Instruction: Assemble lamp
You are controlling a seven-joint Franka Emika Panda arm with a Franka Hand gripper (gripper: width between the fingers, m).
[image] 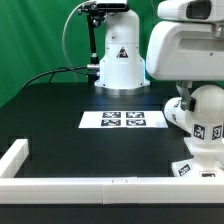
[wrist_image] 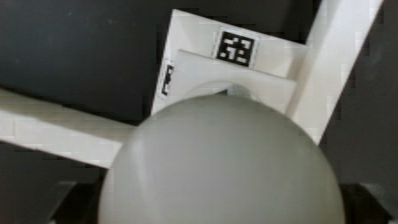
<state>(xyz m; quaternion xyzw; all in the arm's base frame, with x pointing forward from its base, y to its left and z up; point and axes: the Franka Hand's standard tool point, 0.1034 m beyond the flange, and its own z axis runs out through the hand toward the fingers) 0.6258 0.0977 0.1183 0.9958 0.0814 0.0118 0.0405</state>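
Note:
The round white bulb (image: 204, 113) with square tags hangs under the arm's hand at the exterior view's right. It sits just above the blocky white base (image: 196, 166), which lies by the front wall. In the wrist view the bulb (wrist_image: 214, 160) fills the foreground. My gripper (wrist_image: 214, 208) is shut on it, with a dark finger on each side. The base (wrist_image: 222, 60) with its tag shows just beyond the bulb. I cannot tell whether bulb and base touch. A robot arm's base stands upright at the back middle.
The marker board (image: 122, 120) lies flat mid-table. A low white wall (image: 60, 184) runs along the front edge, with a short arm (image: 18, 153) at the exterior view's left. It also shows in the wrist view (wrist_image: 63, 122). A black cable lies at the back left.

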